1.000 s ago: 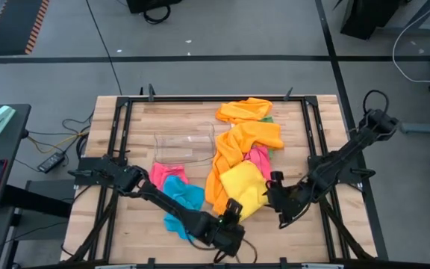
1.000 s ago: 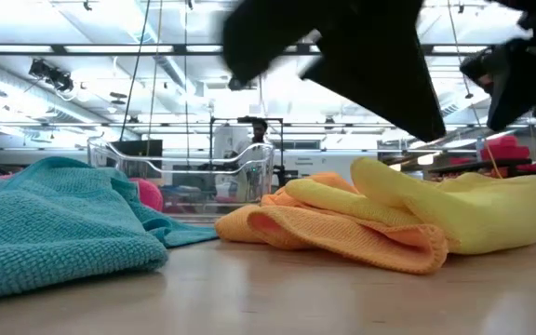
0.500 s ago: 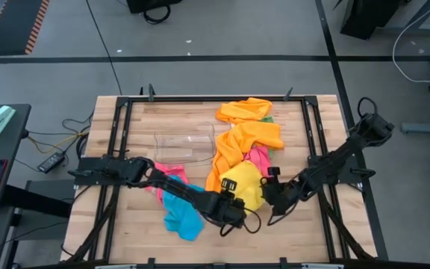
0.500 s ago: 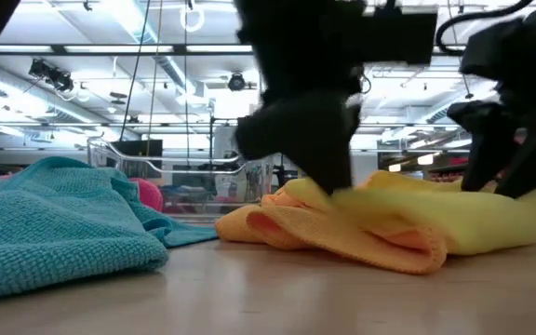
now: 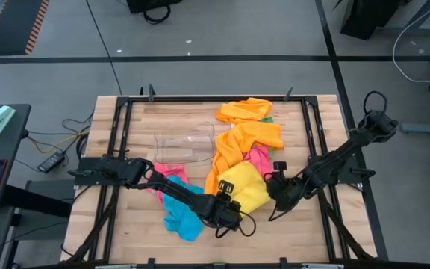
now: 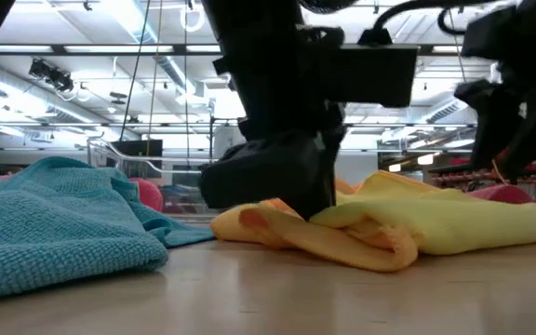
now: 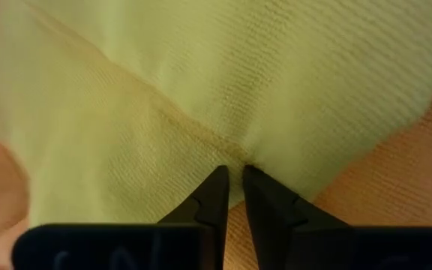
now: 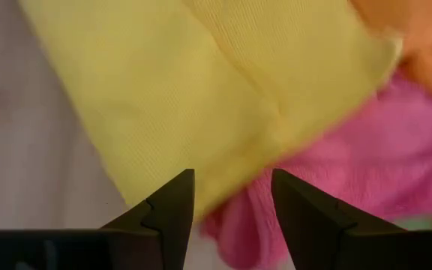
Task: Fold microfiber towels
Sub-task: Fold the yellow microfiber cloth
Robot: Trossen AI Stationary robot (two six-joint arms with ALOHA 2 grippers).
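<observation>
No towel is folded yet: the left pincer (image 7: 231, 176) pinches the yellow towel (image 5: 243, 185), and the right pincer (image 8: 231, 199) waits open.

Bare wooden tabletop (image 5: 136, 127) lies open along the upper left of the high view, and again in a strip at the lower right, below the right gripper (image 5: 273, 181). The centre is crowded: a clear plastic rectangular bin (image 5: 184, 146) stands just left of a long orange microfiber towel (image 5: 234, 153), with a second orange towel (image 5: 245, 110) bunched at the top edge. Below the bin, a pink towel (image 5: 166, 174) and a blue towel (image 5: 183, 209) block the lower left-centre. The yellow towel (image 5: 246, 187) fills the gap between both grippers, the left gripper (image 5: 225, 211) pressed against its lower edge.
</observation>
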